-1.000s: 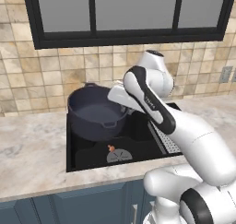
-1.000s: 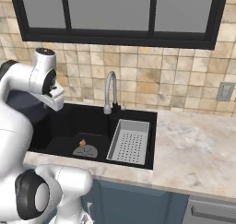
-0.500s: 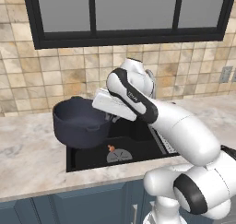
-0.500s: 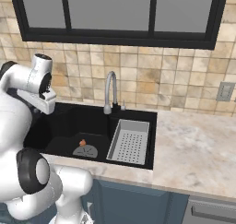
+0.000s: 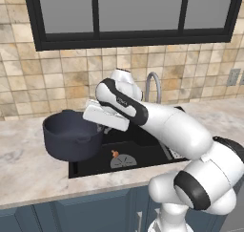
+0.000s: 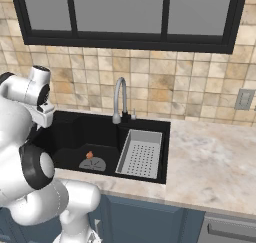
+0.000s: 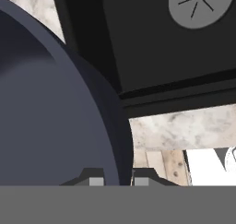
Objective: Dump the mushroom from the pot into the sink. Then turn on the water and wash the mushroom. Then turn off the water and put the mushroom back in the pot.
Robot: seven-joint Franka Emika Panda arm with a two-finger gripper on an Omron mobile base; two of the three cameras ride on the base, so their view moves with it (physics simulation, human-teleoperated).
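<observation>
One mushroom [image 5: 114, 153] is lying in the sink [image 5: 143, 147], just beside the round drain [image 5: 123, 162]. The jaws are clamping the rim of the pot [image 5: 71, 140], holding it upright above the counter [image 5: 28, 169] at the sink's left edge.

You have a dark navy-grey pot [image 5: 71, 140] at nine o'clock of the black sink [image 6: 75, 132]. The mushroom [image 6: 90, 155] is orange-brown, at twelve o'clock of the round grey drain [image 6: 92, 163]. The strainer tray [image 6: 140, 153] is pale grey, dotted with holes. The counter [image 6: 215, 157] is beige marble, veined; the wall tiles [image 6: 160, 87] are mottled tan.
</observation>
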